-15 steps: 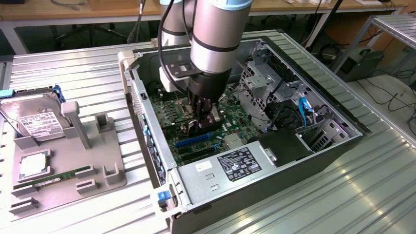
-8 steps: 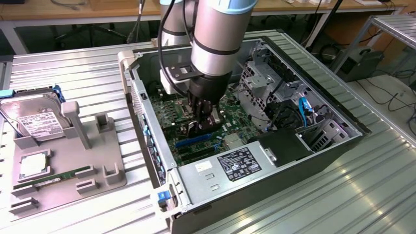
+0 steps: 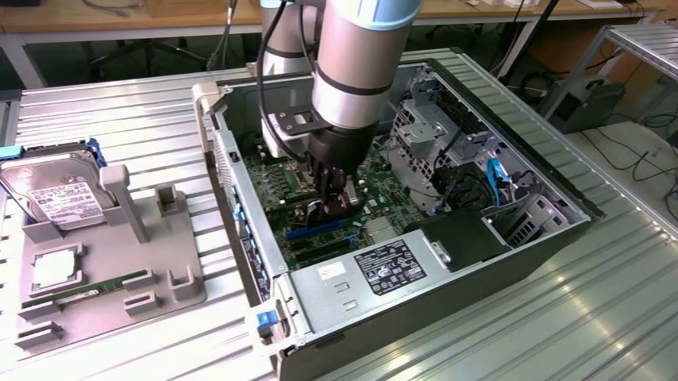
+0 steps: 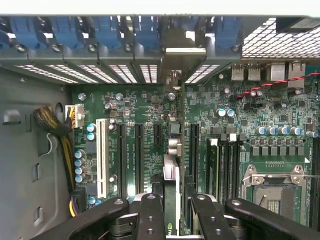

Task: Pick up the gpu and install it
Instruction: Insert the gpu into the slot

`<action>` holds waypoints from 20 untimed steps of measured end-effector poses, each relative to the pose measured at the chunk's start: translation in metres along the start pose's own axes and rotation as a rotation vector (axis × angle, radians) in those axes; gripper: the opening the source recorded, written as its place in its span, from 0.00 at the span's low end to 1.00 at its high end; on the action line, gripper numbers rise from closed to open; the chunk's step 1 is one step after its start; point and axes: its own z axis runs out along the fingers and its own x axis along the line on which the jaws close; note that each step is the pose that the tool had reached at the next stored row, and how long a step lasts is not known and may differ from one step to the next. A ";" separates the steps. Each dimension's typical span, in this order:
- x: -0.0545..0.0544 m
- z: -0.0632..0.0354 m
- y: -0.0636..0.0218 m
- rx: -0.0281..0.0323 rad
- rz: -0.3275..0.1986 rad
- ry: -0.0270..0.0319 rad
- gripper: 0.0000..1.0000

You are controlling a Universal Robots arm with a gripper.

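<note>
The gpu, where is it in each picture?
Exterior view: the gpu stands on edge inside the open computer case, in the gripper.
Wrist view: the card, seen edge-on, between the fingers, its silver bracket by the rear slots.
Shared landmark: the green motherboard.

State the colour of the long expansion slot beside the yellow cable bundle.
White: the expansion slot stands out against the green motherboard, clearest in the wrist view.
</note>
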 end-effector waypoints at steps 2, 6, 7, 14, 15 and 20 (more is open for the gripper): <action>0.000 0.0009 0.0000 0.0000 0.007 -0.0012 0.26; 0.000 0.0020 -0.0001 0.0000 0.011 -0.0016 0.26; 0.000 0.0026 -0.0001 -0.0001 0.011 -0.0018 0.26; 0.000 0.0075 0.0005 -0.0027 0.011 -0.0054 0.26; 0.000 0.0080 0.0008 -0.0027 0.011 -0.0070 0.26; 0.000 0.0090 0.0022 -0.0049 0.010 -0.0116 0.26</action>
